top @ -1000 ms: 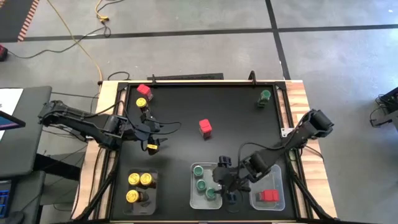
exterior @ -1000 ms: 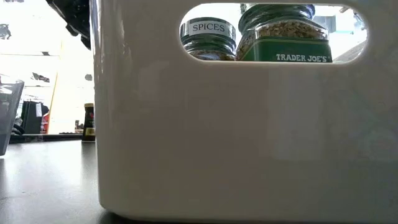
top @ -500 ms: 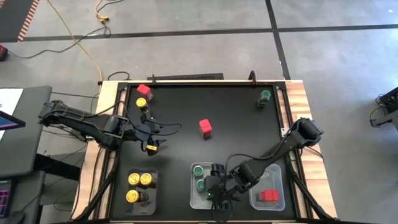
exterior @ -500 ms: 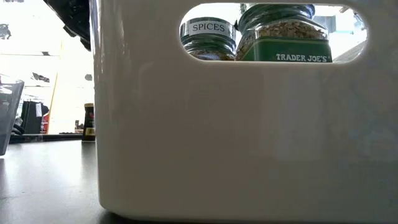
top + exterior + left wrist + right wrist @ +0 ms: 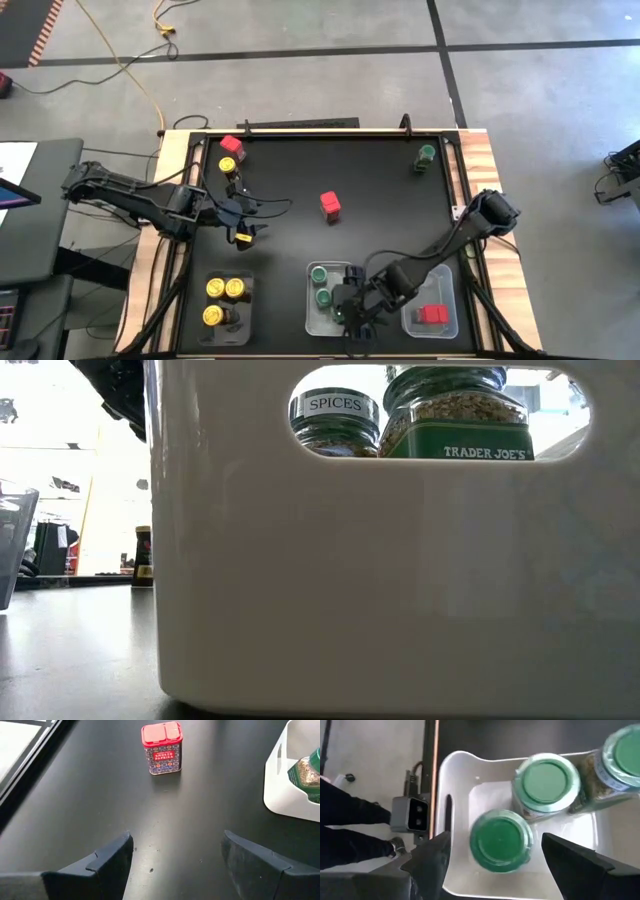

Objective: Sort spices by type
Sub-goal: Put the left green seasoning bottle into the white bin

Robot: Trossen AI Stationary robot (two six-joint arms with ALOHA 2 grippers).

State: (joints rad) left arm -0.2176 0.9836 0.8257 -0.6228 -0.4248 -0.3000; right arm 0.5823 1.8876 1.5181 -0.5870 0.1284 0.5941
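The right tool (image 5: 349,312) hangs over the middle clear tray (image 5: 313,320) at the near edge of the black bench (image 5: 380,190), fingers spread on either side of a green-lidded jar (image 5: 501,840) that stands in the tray; whether the pads touch it cannot be told. Two more green-lidded jars (image 5: 320,284) stand in the same tray, just beyond. To its left, the dark tray (image 5: 226,330) holds three yellow-lidded jars (image 5: 226,298); to its right, another tray (image 5: 450,322) holds one red-lidded jar (image 5: 432,315). Farther back on the left, the left tool (image 5: 246,224) hovers over the bench with fingers spread, with no jar in the gap. A red-lidded jar (image 5: 162,747) stands alone mid-bench. At the far left stand another red-lidded one (image 5: 231,146) and a yellow-lidded one (image 5: 228,167); a lone green-lidded jar (image 5: 427,156) stands in the far right corner.
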